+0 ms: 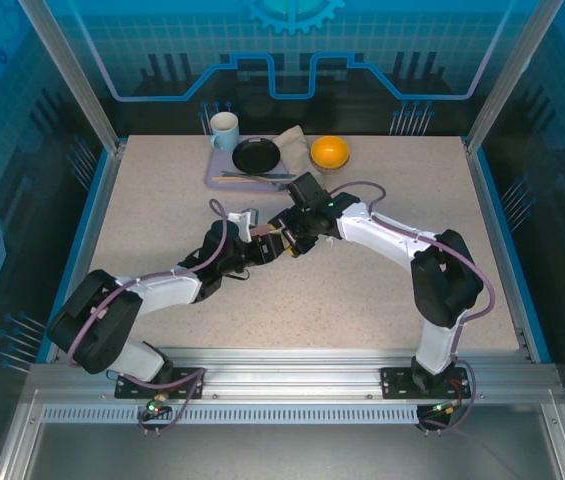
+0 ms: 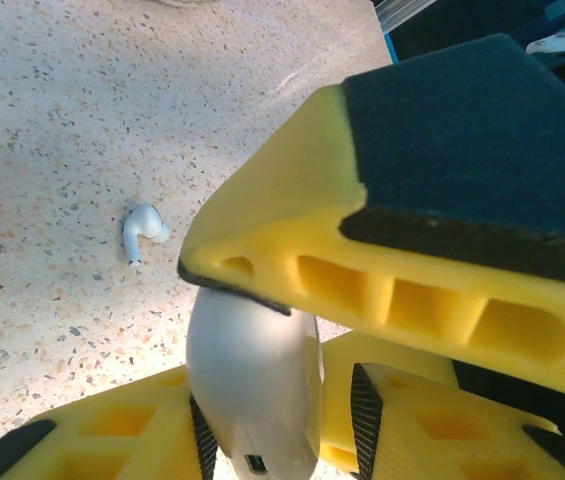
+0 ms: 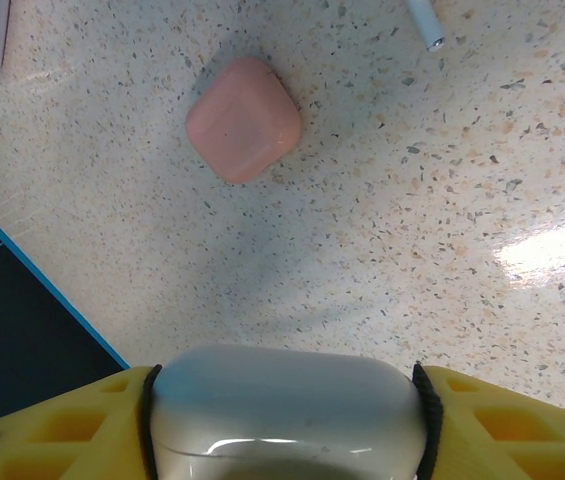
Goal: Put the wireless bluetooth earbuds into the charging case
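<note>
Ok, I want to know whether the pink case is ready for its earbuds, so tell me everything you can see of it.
The pink case is a rounded square pebble, matte salmon pink, plastic by its look. It lies flat on the speckled table, turned like a diamond in the right wrist view. It looks shut, though no seam, hinge or port shows from above. Nothing touches it, and a soft shadow rings it.

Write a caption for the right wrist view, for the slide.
Right gripper grips the white case by its sides; the closed pink case lies on the table beyond, apart.
</note>
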Controlling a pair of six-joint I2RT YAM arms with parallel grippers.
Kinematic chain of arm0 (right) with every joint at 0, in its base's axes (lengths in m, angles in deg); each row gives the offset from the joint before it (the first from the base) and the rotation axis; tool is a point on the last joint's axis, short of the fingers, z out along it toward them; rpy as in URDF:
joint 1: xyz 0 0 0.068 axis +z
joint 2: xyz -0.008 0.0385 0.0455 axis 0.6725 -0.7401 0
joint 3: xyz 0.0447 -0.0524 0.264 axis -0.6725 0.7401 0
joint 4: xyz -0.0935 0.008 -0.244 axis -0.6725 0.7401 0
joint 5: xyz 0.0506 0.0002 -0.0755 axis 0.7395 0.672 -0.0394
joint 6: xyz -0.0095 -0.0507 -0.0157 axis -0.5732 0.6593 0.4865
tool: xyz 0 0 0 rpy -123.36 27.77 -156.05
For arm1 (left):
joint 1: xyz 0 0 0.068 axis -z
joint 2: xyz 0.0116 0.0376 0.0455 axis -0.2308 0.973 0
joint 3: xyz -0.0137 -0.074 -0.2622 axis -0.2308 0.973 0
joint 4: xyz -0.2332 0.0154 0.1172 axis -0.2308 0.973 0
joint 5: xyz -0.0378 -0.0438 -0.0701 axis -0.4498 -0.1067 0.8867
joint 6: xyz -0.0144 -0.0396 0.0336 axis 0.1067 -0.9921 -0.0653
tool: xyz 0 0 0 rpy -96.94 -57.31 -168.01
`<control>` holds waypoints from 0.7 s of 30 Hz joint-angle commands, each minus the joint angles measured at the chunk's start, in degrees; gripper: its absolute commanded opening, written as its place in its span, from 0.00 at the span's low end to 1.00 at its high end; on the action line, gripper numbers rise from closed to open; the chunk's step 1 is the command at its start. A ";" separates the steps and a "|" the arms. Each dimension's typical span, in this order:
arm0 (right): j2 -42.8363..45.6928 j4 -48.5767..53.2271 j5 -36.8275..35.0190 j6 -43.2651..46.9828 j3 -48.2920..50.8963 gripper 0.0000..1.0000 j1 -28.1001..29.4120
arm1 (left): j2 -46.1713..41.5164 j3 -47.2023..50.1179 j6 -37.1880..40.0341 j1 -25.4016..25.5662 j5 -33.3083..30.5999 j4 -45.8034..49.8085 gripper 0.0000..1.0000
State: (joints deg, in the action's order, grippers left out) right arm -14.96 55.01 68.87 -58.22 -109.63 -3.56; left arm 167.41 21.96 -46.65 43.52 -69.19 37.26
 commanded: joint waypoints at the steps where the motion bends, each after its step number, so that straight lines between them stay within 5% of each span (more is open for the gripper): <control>1: 1.39 0.12 -0.10 -0.91 -0.53 0.46 0.66 | -1.99 0.16 1.36 0.30 0.28 -1.19 0.37; 13: 2.00 -1.18 0.15 -0.66 -0.30 0.49 0.42 | -1.94 -1.44 1.36 0.32 0.85 -0.27 0.18; 21: 7.37 -2.58 -2.33 4.97 0.43 0.83 -4.27 | -3.76 -3.42 3.61 -0.22 1.98 5.80 0.08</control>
State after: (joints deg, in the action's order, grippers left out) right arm -12.40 54.05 68.35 -56.12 -109.54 -5.09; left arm 165.75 20.52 -45.91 43.45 -69.17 39.90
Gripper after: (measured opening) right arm 0.813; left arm 0.217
